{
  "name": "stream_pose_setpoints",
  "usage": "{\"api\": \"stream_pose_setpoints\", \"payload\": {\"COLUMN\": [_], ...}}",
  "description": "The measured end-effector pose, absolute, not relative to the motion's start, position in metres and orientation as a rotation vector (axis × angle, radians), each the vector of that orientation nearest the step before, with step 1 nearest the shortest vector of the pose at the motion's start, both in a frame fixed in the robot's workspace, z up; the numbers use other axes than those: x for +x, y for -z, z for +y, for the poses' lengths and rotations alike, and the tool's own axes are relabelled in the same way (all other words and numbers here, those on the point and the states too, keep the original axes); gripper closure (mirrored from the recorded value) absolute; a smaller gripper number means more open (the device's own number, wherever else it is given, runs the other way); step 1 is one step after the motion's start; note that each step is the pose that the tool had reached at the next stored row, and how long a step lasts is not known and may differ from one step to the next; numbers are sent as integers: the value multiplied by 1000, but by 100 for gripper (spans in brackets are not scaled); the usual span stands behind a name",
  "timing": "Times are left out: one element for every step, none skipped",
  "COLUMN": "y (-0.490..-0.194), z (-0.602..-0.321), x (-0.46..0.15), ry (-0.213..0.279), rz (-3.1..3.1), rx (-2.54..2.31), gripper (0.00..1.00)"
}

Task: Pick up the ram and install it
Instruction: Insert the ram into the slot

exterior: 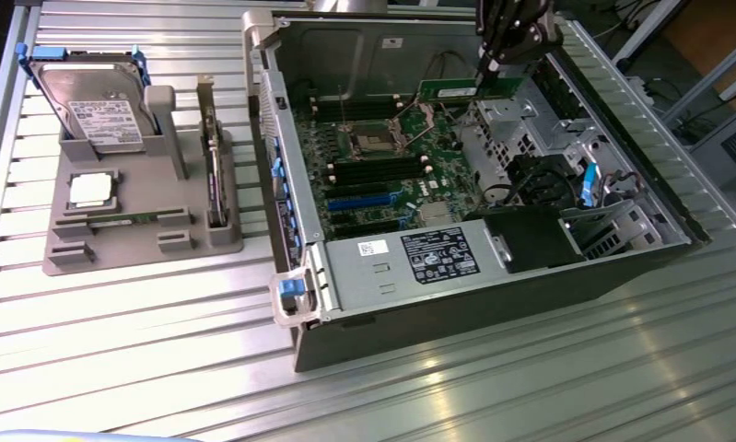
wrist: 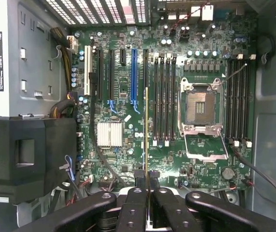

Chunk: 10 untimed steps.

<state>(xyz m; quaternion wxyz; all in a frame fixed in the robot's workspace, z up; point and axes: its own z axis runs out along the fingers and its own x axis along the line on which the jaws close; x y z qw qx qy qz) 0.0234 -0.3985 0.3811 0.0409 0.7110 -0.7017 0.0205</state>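
Gripper [wrist: 147, 210] is closed on the ram [wrist: 146, 130], held over the board [wrist: 128, 154] below. If the ram is tipped, it could be jammed or bent.

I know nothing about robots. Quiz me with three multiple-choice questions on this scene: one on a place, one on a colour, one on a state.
1. Where is the ram? A on the grey holder; B in the gripper, above the motherboard; C flat on the table.
2. What colour is it? A green; B red; C white.
3. The processor socket is: A empty; B filled; C under a fan.
Answers: 1 B, the gripper clamps it over the board; 2 A, its face shows green; 3 A, bare contacts, no chip.
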Motion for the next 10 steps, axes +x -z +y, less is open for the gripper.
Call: {"api": "stream_pose_setpoints", "payload": {"y": [-381,-380,-380,-380,-380,-379,-379,-378,-378,-377], "z": [-399,-399,-399,-399,-399,-399,-399,-399,-399,-399], "x": [23,23,23,23,23,23,23,23,23,23], "ry": [-63,-63,-63,-63,-63,-63,-63,-63,-63,-63], "rz": [-2149,-2149,-2149,-2149,-2149,-2149,-2149,-2149,-2149,-2149], "rx": [2177,2177,2177,2177,2177,2177,2177,2177,2177,2177], "gripper": [88,88,88,88,88,88,88,88,88,88]}}
